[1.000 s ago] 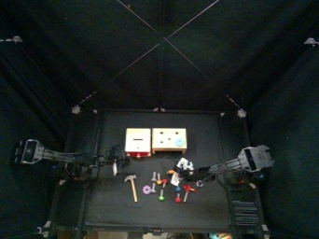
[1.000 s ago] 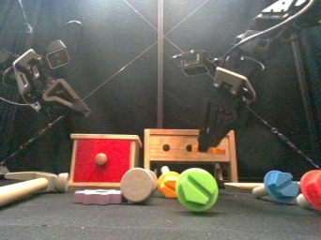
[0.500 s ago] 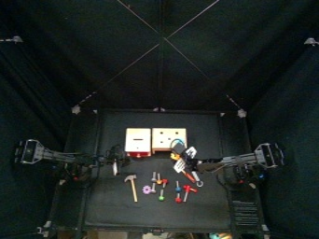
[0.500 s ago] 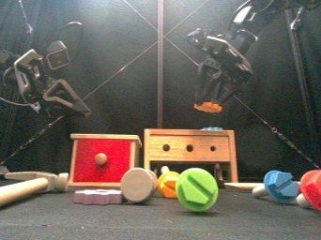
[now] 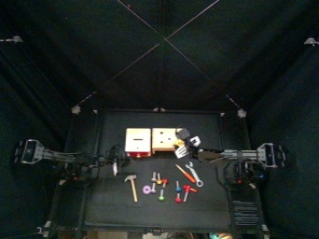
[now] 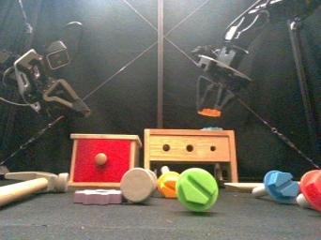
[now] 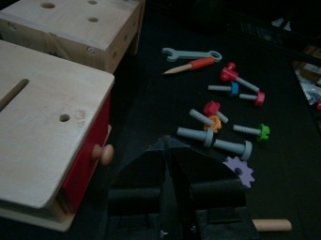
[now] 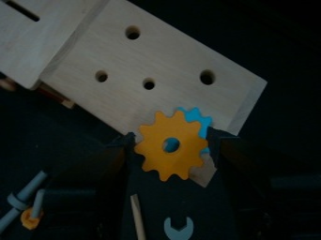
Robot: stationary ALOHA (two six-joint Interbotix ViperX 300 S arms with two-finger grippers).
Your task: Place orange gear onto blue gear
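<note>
1. The right gripper (image 8: 172, 161) has its jaws closed on the orange gear (image 8: 172, 146), held flat-on to the wrist camera. In the front view the gear (image 6: 211, 113) hangs in the air above the plain wooden box (image 6: 190, 147), not touching it.
2. A sliver of the blue gear (image 8: 201, 122) shows just behind the orange gear's upper edge in the right wrist view; whether the two touch cannot be told.
3. Two boxes stand side by side at the back of the counter (image 5: 106, 201): the red-fronted box (image 6: 104, 159) with a knob on its face, and the plain wooden box with a row of round holes in its side. What either holds cannot be seen.
4. In the top view the right arm reaches in over the plain box (image 5: 167, 139), the gripper (image 5: 187, 145) at its near right corner.
5. The left gripper (image 7: 175, 192) is held in the air at the counter's left, beside the red-fronted box (image 7: 51, 131); whether its jaws are open or closed cannot be told.
6. In front of the boxes lie loose toys: a green screw head (image 6: 197, 188), a pale disc (image 6: 138, 185), a lilac gear (image 6: 98, 196), a blue bolt (image 6: 281, 184) and a red piece (image 6: 311, 187) at the right edge.
7. A wooden hammer (image 5: 130, 182) lies on the counter left of the small parts, and a wrench (image 7: 191, 54) lies near the plain box.
</note>
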